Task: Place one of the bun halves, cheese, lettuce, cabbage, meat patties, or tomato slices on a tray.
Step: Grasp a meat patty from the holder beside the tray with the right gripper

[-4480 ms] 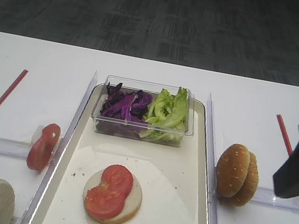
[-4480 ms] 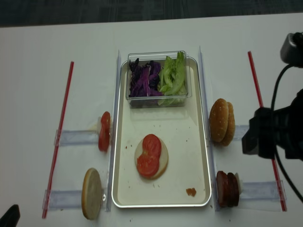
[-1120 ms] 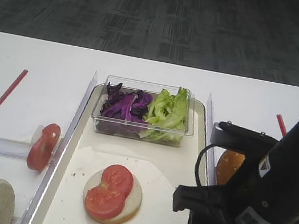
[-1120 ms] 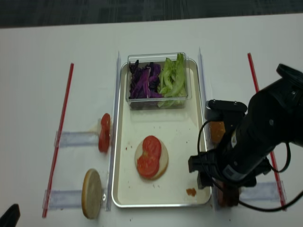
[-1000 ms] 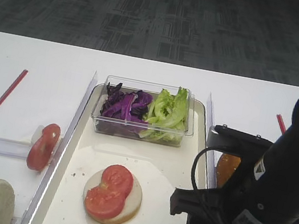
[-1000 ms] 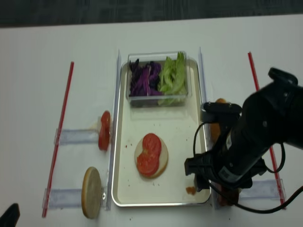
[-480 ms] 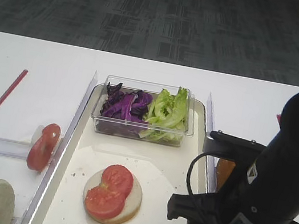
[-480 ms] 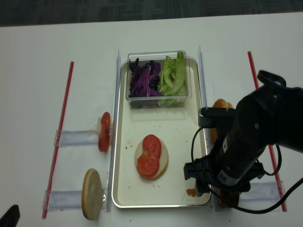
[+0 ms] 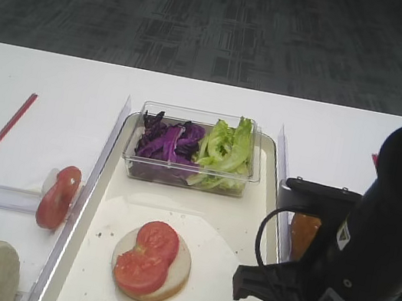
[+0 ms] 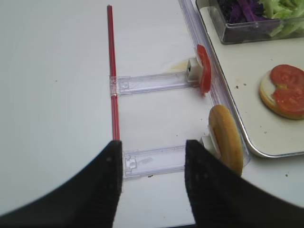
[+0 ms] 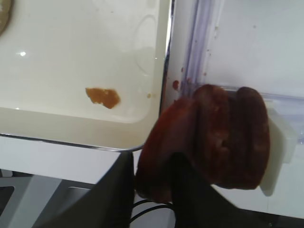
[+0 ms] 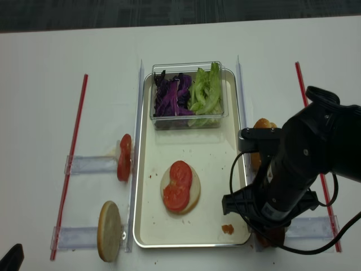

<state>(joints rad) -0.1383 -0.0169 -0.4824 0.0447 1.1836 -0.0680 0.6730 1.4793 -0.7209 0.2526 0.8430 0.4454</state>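
While the right gripper (image 11: 152,190) closes on the nearest of the meat patties (image 11: 209,142), its jaws around that disc's lower edge as far as the wrist view shows, the stack stands on edge just outside the tray's (image 11: 164,90) near right corner. A straight lift should free one patty without dragging its neighbours. Further in, the bun half (image 9: 152,263) with tomato slices (image 9: 147,254) waits mid-tray. The left gripper (image 10: 152,183) hangs apart, empty.

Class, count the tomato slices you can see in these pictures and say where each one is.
3. Two tomato slices overlap on the bun half in the tray. One tomato slice stands on edge in the clear holder left of the tray. Others may be hidden behind it.
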